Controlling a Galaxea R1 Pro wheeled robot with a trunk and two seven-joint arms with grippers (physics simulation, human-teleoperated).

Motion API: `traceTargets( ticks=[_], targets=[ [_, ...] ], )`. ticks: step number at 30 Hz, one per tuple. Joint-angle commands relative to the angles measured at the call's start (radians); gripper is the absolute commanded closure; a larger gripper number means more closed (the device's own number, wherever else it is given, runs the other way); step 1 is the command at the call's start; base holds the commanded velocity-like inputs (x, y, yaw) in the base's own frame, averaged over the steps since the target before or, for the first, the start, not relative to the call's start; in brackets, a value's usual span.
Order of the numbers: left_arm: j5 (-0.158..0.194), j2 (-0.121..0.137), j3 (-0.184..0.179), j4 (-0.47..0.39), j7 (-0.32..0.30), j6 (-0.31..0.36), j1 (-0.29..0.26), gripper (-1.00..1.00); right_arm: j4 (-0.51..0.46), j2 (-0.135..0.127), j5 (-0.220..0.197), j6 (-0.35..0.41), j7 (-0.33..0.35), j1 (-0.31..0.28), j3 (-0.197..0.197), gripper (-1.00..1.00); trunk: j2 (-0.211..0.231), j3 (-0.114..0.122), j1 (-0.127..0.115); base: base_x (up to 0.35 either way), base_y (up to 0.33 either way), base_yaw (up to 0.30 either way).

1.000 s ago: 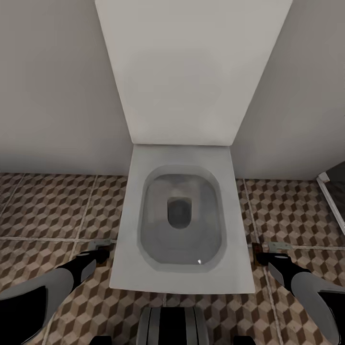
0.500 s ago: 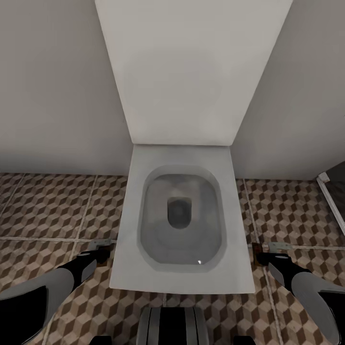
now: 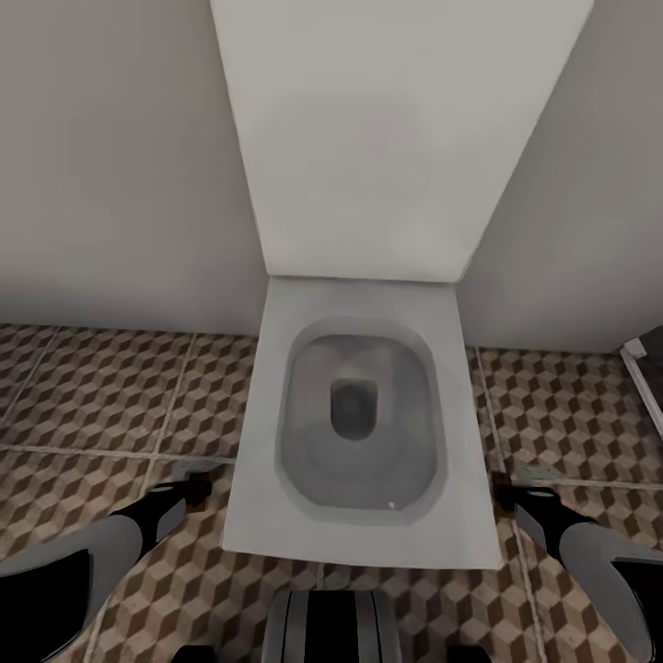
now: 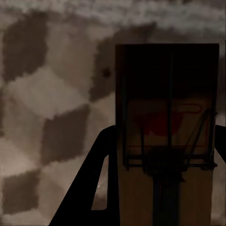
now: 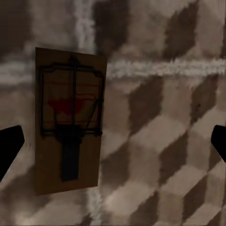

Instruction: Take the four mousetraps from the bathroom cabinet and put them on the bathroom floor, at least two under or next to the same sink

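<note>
Tan wooden mousetrap with dark wire bar and red mark (image 4: pixel 167 136) sits between the black fingers of the left gripper (image 4: pixel 160 183); the jaws are closed on its near end. Its long axis runs along the fingers, with its far end out over the cube-patterned brown, beige and grey tiled bathroom floor (image 4: pixel 42 103).

Right wrist view: a second tan mousetrap (image 5: pixel 69 125) lies flat on the tiles across a pale grout line. Right gripper (image 5: pixel 113 141) stands with jaws wide apart, fingertips at the two side edges of the frame, nothing between them. This trap lies toward the left of that frame, off the jaws' midline, its long axis roughly in line with the fingers.

Head view: white square toilet with raised lid (image 3: pixel 359 433) at centre frame; left arm at lower left, right arm at lower right, one on each side of the bowl. No sink or cabinet visible here.

Judgement: the left arm carries the trap to be placed. Placement near the sink depends on moving away from the toilet first.
</note>
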Motion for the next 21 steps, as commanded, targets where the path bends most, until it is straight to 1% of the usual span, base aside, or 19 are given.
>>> traceTargets(
  ticks=[1, 3, 7, 21],
  targets=[
    [0.005, 0.0, -0.008, -0.002, 0.007, 0.003, -0.001, 1.0, -0.002, 0.0, 0.001, 0.005, -0.002, 0.0, 0.0, -1.0, 0.0, 0.0, 0.0, 0.0, 0.0, 0.228],
    [0.005, 0.0, -0.008, -0.002, 0.007, 0.002, -0.001, 1.0, -0.002, -0.001, 0.001, 0.005, -0.002, 0.0, 0.0, -1.0, 0.0, 0.0, 0.0, 0.0, 0.0, 0.154],
    [0.005, 0.0, -0.008, -0.002, 0.007, 0.003, 0.0, 1.0, -0.002, -0.001, 0.001, 0.005, -0.002, 0.0, 0.0, -1.0, 0.001, 0.015, -0.002, 0.0, 0.0, 0.052],
    [0.005, -0.001, -0.008, -0.002, 0.007, 0.003, -0.001, 1.0, -0.002, -0.001, 0.001, 0.005, -0.003, 0.0, 0.0, -1.0, 0.001, 0.015, -0.002, 0.0, 0.0, 0.004]
  ],
)
